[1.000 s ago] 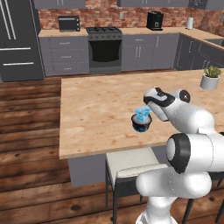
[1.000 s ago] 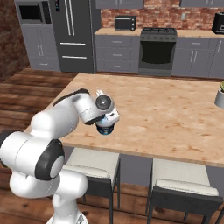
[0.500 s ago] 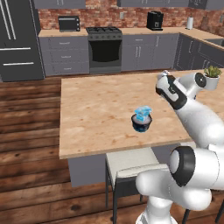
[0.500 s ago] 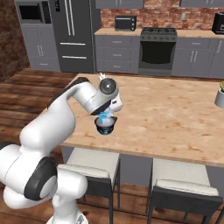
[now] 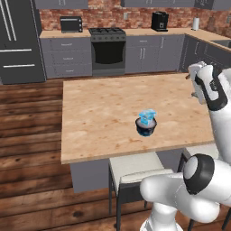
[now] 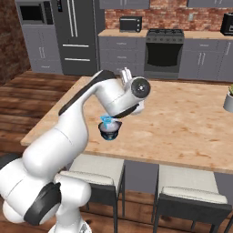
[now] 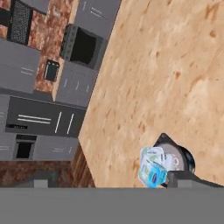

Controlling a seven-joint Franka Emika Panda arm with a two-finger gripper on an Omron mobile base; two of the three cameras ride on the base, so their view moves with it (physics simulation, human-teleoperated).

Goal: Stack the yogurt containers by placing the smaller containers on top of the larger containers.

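Two containers sit as one stack on the island counter (image 5: pixel 99 117) — the small light-blue cup (image 5: pixel 147 116) rests, somewhat tilted, on the pale top of the dark tub (image 5: pixel 146 128). That is the arrangement the task asks for, so the placing looks done. The gripper (image 5: pixel 193 77) hangs high above and well apart from the stack, jaws spread wide with nothing between them — apparently clear so the cup is not knocked off.

The smaller container (image 5: pixel 147 117) sits on the larger container (image 5: pixel 146 128), near the island counter's (image 5: pixel 103 108) front edge.
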